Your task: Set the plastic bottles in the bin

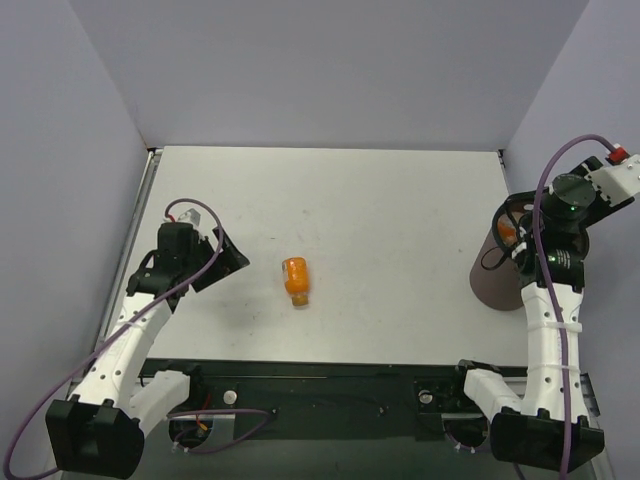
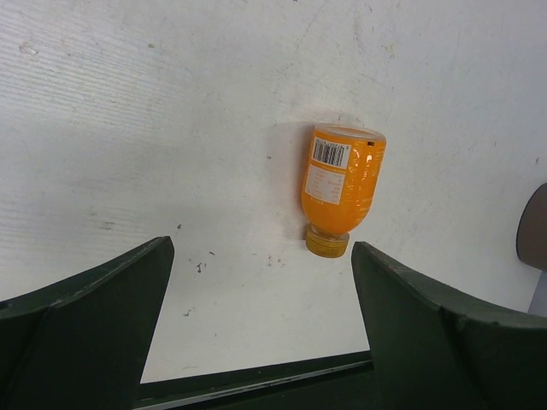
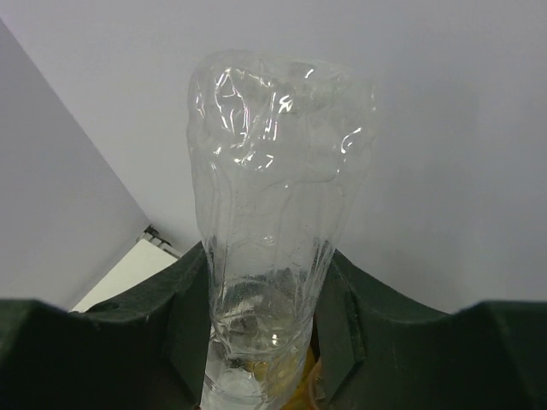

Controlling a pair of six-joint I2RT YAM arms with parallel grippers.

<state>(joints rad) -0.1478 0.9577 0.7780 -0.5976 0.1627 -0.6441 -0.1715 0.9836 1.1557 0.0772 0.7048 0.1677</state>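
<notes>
right wrist shows right gripper clamped on clear bottle.

Bin mostly hidden behind R arm, clear bottle lower end cut off

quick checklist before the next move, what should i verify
1. Right gripper shut on the clear bottle: ok.
2. Clear bottle above the bin: looks ok in the top view; exact centring cannot tell.
3. Left gripper open: ok.
4. Orange bottle lying on its side on the table, ahead of the open fingers, not touched: ok.
5. Room inside the bin: cannot tell, the arm hides it.
</notes>
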